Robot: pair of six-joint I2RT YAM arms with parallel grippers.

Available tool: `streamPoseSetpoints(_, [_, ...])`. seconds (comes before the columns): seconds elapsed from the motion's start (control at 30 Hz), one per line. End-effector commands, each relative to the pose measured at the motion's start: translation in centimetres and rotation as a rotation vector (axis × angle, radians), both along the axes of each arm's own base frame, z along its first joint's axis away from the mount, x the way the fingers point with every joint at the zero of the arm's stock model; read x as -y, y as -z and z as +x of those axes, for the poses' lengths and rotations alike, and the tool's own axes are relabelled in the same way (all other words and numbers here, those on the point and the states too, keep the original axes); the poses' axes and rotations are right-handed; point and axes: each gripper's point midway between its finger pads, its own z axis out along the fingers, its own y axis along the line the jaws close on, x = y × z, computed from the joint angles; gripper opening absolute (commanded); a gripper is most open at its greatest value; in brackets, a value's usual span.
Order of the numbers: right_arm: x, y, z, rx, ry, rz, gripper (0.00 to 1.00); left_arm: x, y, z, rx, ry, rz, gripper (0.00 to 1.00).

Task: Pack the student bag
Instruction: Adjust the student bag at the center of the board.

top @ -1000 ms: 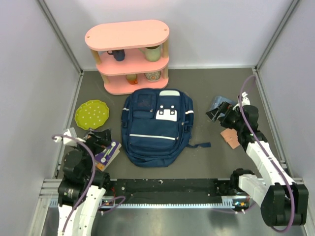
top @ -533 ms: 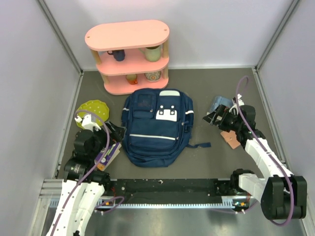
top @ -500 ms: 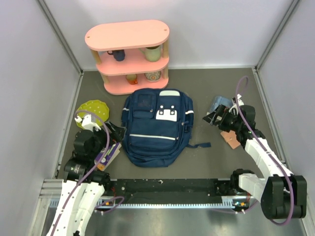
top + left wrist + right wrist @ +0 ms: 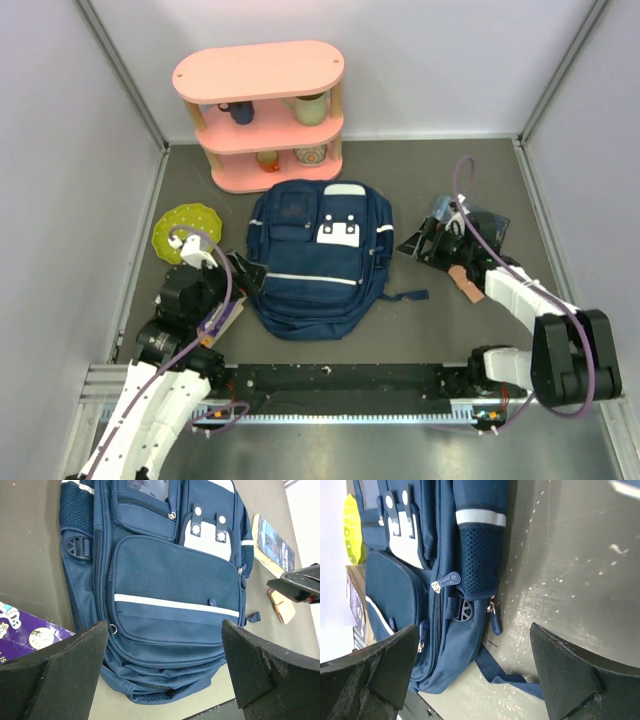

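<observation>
The student bag (image 4: 318, 260) is a navy backpack with a white stripe and a white buckle patch, lying flat with its front up in the middle of the table. My left gripper (image 4: 245, 272) hovers open at its lower left edge. In the left wrist view the bag (image 4: 175, 580) fills the frame between the spread fingers of that gripper (image 4: 164, 625). My right gripper (image 4: 412, 243) is open just off the bag's right side. The right wrist view shows the bag's mesh side pocket (image 4: 477, 560), a zipper pull and a loose strap (image 4: 510, 672) below that gripper (image 4: 474, 630).
A purple book (image 4: 222, 312) lies under my left arm, and a green plate (image 4: 186, 232) lies behind it. A pink shelf (image 4: 262, 110) holding cups stands at the back. A blue book (image 4: 478, 222) and a tan flat item (image 4: 467, 283) lie right of the bag.
My left arm has swung right to the bag's left edge. My right gripper has moved left, up to the bag's right side.
</observation>
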Motion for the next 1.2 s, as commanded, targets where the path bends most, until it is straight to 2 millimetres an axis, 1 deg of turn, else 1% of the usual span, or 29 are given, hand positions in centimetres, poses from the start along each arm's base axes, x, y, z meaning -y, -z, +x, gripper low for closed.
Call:
streamPoseSetpoints(0.0, [-2.5, -1.1, 2.1, 0.056, -0.033, 0.061, 0.90, 0.8, -0.5, 0.8, 0.030, 0.004, 0.018, 0.99])
streamPoseSetpoints(0.03, [-2.6, -1.5, 2.8, 0.078, -0.026, 0.076, 0.89, 0.8, 0.0, 1.0, 0.016, -0.004, 0.036, 0.99])
streamPoseSetpoints(0.07, [-2.7, -1.2, 3.2, 0.074, -0.022, 0.083, 0.89, 1.4, 0.0, 0.8, 0.014, 0.015, 0.038, 0.99])
streamPoseSetpoints(0.1, [-2.7, -0.3, 3.6, 0.045, -0.005, 0.088, 0.89, 1.3, 0.2, 1.0, 0.011, 0.002, 0.047, 0.99])
streamPoseSetpoints(0.17, [-3.0, -0.5, 5.0, 0.063, 0.000, 0.098, 0.88, 1.8, 0.5, 1.0, 0.003, 0.017, 0.054, 0.99])
streamPoseSetpoints(0.2, [-3.1, 0.5, 5.4, 0.029, 0.001, 0.101, 0.89, 1.9, 0.5, 1.2, 0.008, 0.019, 0.051, 0.99])
streamPoseSetpoints(0.23, [-3.4, 0.0, 6.3, 0.047, -0.008, 0.110, 0.88, 2.0, 0.5, 1.3, 0.009, 0.020, 0.052, 0.99])
streamPoseSetpoints(0.27, [-3.6, 0.1, 6.7, 0.044, -0.014, 0.117, 0.87, 2.0, 0.7, 1.3, 0.008, 0.021, 0.054, 0.99])
streamPoseSetpoints(0.3, [-4.0, 0.2, 7.0, 0.034, -0.025, 0.132, 0.87, 2.1, 0.6, 1.4, 0.015, 0.023, 0.048, 0.99])
streamPoseSetpoints(0.33, [-4.3, 0.9, 7.7, 0.015, -0.030, 0.141, 0.86, 2.3, 0.5, 1.5, 0.017, 0.030, 0.044, 0.99])
streamPoseSetpoints(0.4, [-4.8, 1.0, 8.5, 0.013, -0.042, 0.172, 0.85, 2.6, 0.2, 1.6, 0.026, 0.042, 0.035, 0.99])
streamPoseSetpoints(0.43, [-5.1, 1.7, 9.0, -0.005, -0.043, 0.178, 0.85, 2.8, 0.2, 1.7, 0.023, 0.050, 0.031, 0.99])
streamPoseSetpoints(0.53, [-5.5, 2.2, 10.1, -0.022, -0.047, 0.194, 0.82, 3.0, 0.3, 1.8, 0.020, 0.055, 0.032, 0.99])
streamPoseSetpoints(0.63, [-6.1, 2.4, 10.5, -0.020, -0.059, 0.194, 0.79, 3.2, 0.5, 2.0, 0.020, 0.063, 0.035, 0.99])
streamPoseSetpoints(0.7, [-6.7, 3.1, 10.5, -0.042, -0.072, 0.177, 0.77, 3.5, 0.5, 2.1, 0.019, 0.079, 0.028, 0.99])
streamPoseSetpoints(0.73, [-6.9, 2.8, 11.1, -0.032, -0.077, 0.173, 0.77, 3.8, 0.3, 2.2, 0.025, 0.085, 0.022, 0.99])
streamPoseSetpoints(0.77, [-7.1, 3.6, 11.2, -0.052, -0.085, 0.158, 0.77, 3.8, 0.4, 2.2, 0.023, 0.087, 0.022, 0.99])
streamPoseSetpoints(0.8, [-7.1, 4.0, 11.3, -0.069, -0.080, 0.144, 0.72, 3.9, 0.5, 2.3, 0.016, 0.086, 0.024, 0.99])
streamPoseSetpoints(0.83, [-7.3, 3.8, 11.8, -0.063, -0.084, 0.145, 0.67, 3.9, 0.5, 2.4, 0.015, 0.087, 0.026, 0.99])
streamPoseSetpoints(0.9, [-7.5, 3.6, 11.8, -0.058, -0.096, 0.156, 0.39, 4.0, 0.4, 2.5, 0.014, 0.089, 0.032, 0.99])
streamPoseSetpoints(0.97, [-7.4, 3.1, 11.7, -0.048, -0.091, 0.166, 0.00, 4.4, 0.1, 2.2, 0.015, 0.120, 0.022, 0.99])
streamPoseSetpoints(1.0, [-7.4, 1.9, 11.7, -0.013, -0.083, 0.168, 0.00, 4.5, 0.0, 2.2, 0.018, 0.124, 0.020, 0.99])
streamPoseSetpoints(1.03, [-7.0, 1.9, 11.2, -0.020, -0.068, 0.162, 0.00, 4.5, -0.1, 2.2, 0.018, 0.123, 0.016, 0.99])
streamPoseSetpoints(1.07, [-6.7, 1.2, 10.9, -0.006, -0.050, 0.154, 0.00, 4.5, 0.0, 2.1, 0.016, 0.124, 0.015, 0.99])
streamPoseSetpoints(1.1, [-5.9, 0.8, 11.1, 0.007, 0.012, 0.130, 0.00, 4.5, 0.0, 2.1, 0.018, 0.121, 0.014, 0.99])
streamPoseSetpoints(1.13, [-4.9, -0.7, 9.9, 0.040, 0.061, 0.123, 0.00, 4.5, 0.3, 2.1, 0.011, 0.119, 0.013, 0.99])
streamPoseSetpoints(1.17, [-4.2, -1.1, 9.3, 0.032, 0.127, 0.133, 0.00, 4.4, 0.5, 2.1, 0.008, 0.116, 0.014, 0.99])
